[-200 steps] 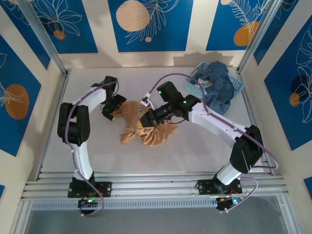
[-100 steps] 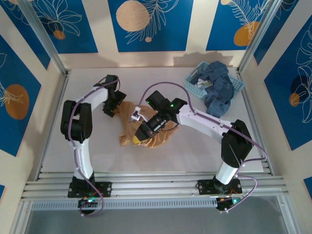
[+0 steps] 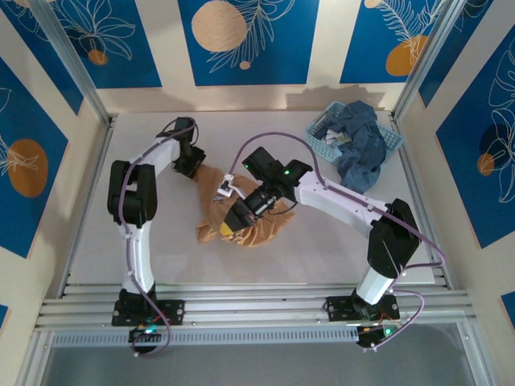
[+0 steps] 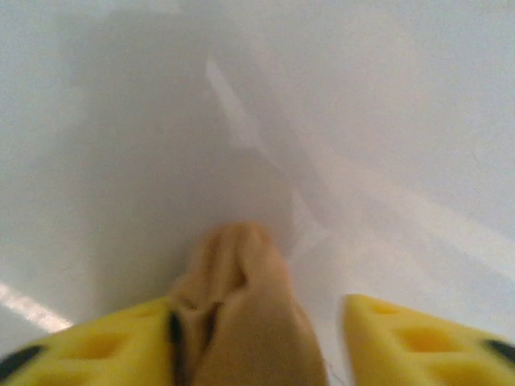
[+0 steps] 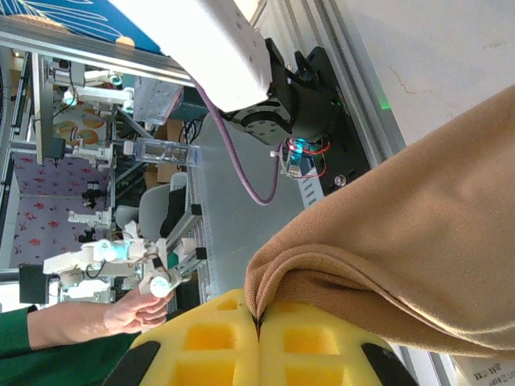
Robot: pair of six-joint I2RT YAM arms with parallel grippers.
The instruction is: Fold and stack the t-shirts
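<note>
A tan-orange t-shirt [image 3: 259,230] lies crumpled at the table's middle. My right gripper [image 3: 233,223] is high over its near-left part. In the right wrist view its yellow pads [image 5: 205,338] are pressed together on a folded edge of the tan cloth [image 5: 418,233], so my right gripper [image 5: 259,318] is shut on it. My left gripper [image 3: 191,164] is at the shirt's far-left corner. In the left wrist view a bunched fold of tan cloth [image 4: 241,297] sits between the fingers of my left gripper [image 4: 257,322]; it touches the left finger [image 4: 105,346], with a gap to the right one. Dusty blue t-shirts [image 3: 362,149] are heaped at the far right.
The blue shirts spill out of a light-blue lattice basket [image 3: 320,133] at the far right corner. Metal rails [image 3: 257,301] run along the near edge, and patterned walls close in the table. Bare white tabletop [image 3: 161,241] lies to the left and in front of the tan shirt.
My right gripper has carried its fold of tan cloth left and toward the near side. My left gripper has shifted toward the far wall, and its jaws have narrowed around the shirt's corner.
</note>
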